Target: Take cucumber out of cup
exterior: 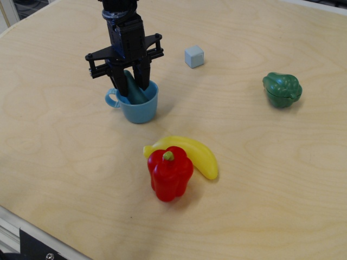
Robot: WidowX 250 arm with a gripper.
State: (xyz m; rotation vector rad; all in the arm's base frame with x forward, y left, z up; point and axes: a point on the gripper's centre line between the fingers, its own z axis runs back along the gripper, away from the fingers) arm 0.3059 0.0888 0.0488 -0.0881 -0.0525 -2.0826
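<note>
The light blue cup (pixel 139 111) stands on the wooden table left of centre, its handle pointing left. The dark green cucumber (pixel 134 92) sticks up out of the cup, tilted steeply with its upper end between the fingers. My black gripper (pixel 132 85) has come down from above into the cup's mouth. Its fingers are closed in on the cucumber from both sides. The cucumber's lower end is hidden inside the cup.
A pale blue-grey cube (pixel 194 56) lies behind and to the right of the cup. A green bell pepper (pixel 282 89) sits at the far right. A yellow banana (pixel 198 154) and a red bell pepper (pixel 170 173) lie in front of the cup. The table's edge runs along the lower left.
</note>
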